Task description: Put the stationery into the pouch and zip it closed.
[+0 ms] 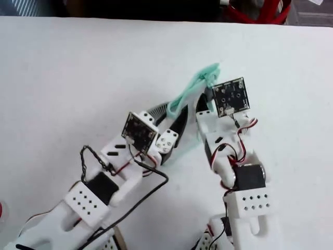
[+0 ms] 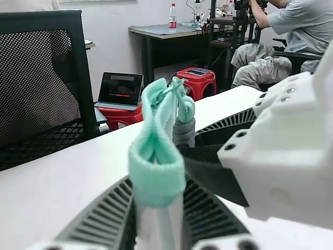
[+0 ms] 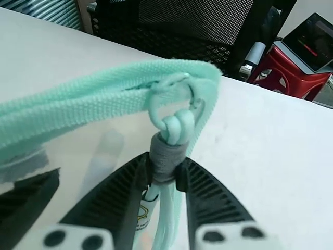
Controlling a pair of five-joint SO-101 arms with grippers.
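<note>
In the high view, the left arm comes in from 7 o'clock and the right arm from 5 o'clock. They meet just past the middle of the white table (image 1: pixel 78 67), toward 1 o'clock. The mint-edged pouch (image 1: pixel 188 96) hangs between them, lifted off the surface and running from its 7 o'clock end up to its 1 o'clock end. The left gripper (image 1: pixel 171 115) has the lower end and the right gripper (image 1: pixel 204 100) is at the upper end. I judge this a brace-and-pull hold: one arm anchors the pouch so the other can run the zip.

In the left wrist view, the ribbed black fingers are clamped on the folded mint band at the pouch's end. Beyond it, the other arm's fingers pinch the grey zip pull (image 2: pixel 183 133).

In the right wrist view, the fingers are closed tight on that grey pull. Its cord loops up to the slider (image 3: pixel 174 86), which sits near the end of the zip tape. The tape behind the slider looks joined, so the zip seems nearly or fully run.

The pouch wall is clear, but I cannot tell whether any stationery lies inside.
</note>
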